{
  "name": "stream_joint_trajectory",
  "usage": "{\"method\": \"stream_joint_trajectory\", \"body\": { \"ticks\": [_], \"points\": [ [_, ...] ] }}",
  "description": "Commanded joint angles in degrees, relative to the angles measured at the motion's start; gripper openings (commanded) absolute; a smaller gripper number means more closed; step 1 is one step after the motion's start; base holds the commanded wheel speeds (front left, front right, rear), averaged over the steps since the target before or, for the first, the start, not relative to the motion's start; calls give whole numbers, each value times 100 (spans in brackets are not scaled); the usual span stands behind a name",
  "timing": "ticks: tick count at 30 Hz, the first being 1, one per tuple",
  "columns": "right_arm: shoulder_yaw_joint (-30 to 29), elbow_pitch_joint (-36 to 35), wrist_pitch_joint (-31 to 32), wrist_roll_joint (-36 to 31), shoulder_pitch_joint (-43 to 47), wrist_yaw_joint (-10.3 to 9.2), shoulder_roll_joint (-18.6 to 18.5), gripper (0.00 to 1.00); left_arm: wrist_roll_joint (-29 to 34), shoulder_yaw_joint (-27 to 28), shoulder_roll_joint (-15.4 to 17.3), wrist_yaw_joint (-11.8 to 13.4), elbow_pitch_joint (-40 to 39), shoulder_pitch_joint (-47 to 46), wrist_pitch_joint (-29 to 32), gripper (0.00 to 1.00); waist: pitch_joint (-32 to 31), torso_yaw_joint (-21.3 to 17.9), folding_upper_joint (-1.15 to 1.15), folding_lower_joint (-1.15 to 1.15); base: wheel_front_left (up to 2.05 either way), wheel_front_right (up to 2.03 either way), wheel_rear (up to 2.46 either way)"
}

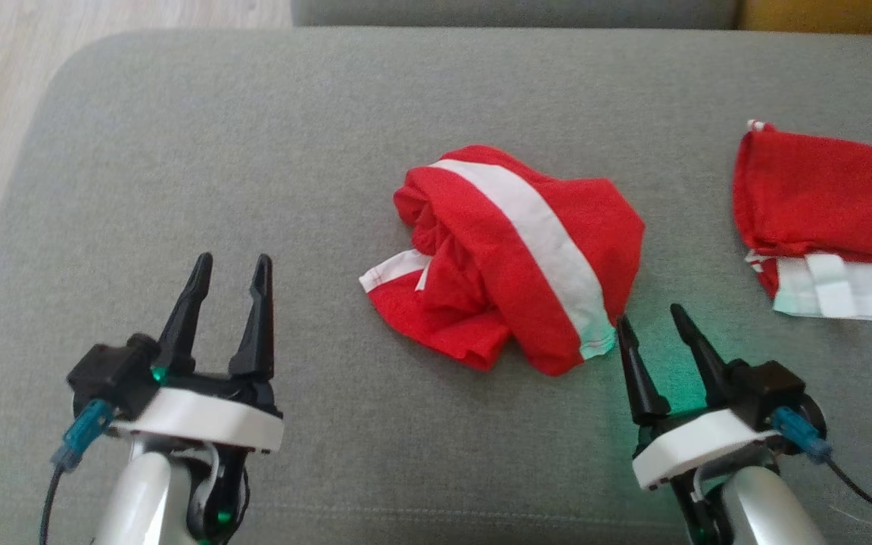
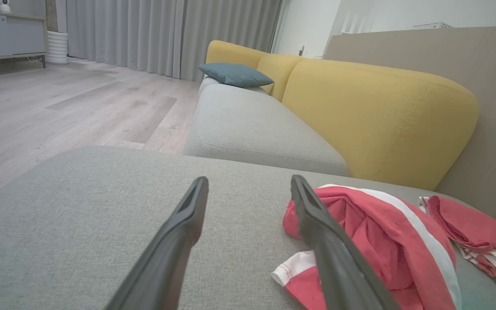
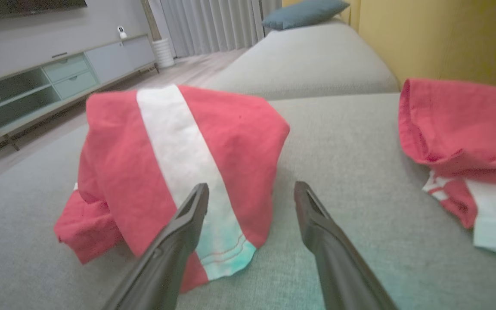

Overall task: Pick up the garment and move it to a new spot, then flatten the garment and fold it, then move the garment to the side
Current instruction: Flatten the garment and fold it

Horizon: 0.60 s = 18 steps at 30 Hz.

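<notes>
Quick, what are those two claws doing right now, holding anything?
Left gripper: open, holding nothing.
Right gripper: open, holding nothing, beside the crumpled red garment.

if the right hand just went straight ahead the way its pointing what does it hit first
Probably the crumpled red garment: the right hand is open, one finger aimed at the white-striped hem, the other at bare cushion.

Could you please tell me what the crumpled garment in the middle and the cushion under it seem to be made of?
Garment: probably thin cotton-like cloth, matte red with a white stripe; soft creases, stitched hem. Cushion: likely woven upholstery, matte grey, visible flecked weave.
</notes>
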Motion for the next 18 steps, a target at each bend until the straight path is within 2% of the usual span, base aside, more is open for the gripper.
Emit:
{"method": "stream_joint_trajectory", "body": {
  "ticks": [1, 18],
  "points": [
    [202, -7, -3, -28, -296, -4, -17, 100, 6, 146, 27, -32, -169, -278, -31, 100, 131, 115, 0, 0, 0, 0, 0],
    [501, 1190, 99, -383, -894, -4, -17, 100, -184, -106, 69, -35, -120, -616, -31, 100, 508, 398, 0, 0, 0, 0, 0]
  ]
}}
